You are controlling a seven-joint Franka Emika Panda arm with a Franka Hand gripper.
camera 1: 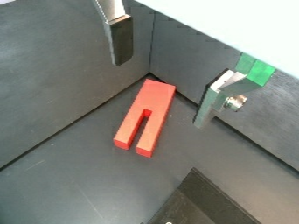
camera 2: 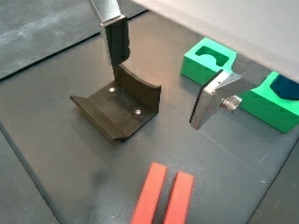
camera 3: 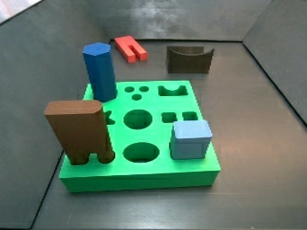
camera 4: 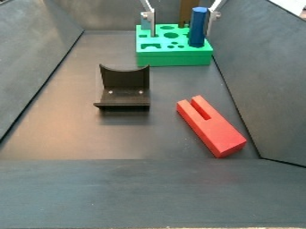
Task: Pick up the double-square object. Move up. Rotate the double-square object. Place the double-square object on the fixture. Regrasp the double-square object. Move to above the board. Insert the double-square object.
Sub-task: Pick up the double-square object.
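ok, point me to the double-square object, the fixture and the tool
double-square object [camera 4: 210, 125]: side view, on its red top face beside the groove.
fixture [camera 4: 122, 88]: side view, on the curved notch.
tool [camera 1: 170, 74]: wrist view, midway between the fingertips, open, above the floor near the red piece.

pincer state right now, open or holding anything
pincer: open, holding nothing, hanging above the floor; red block lies untouched below it.

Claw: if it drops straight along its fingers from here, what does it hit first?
Probably the bare floor. The claw is open and empty. In a wrist view the red block lies flat just off the line between the fingers; the fixture sits near one finger. Depth is unclear.
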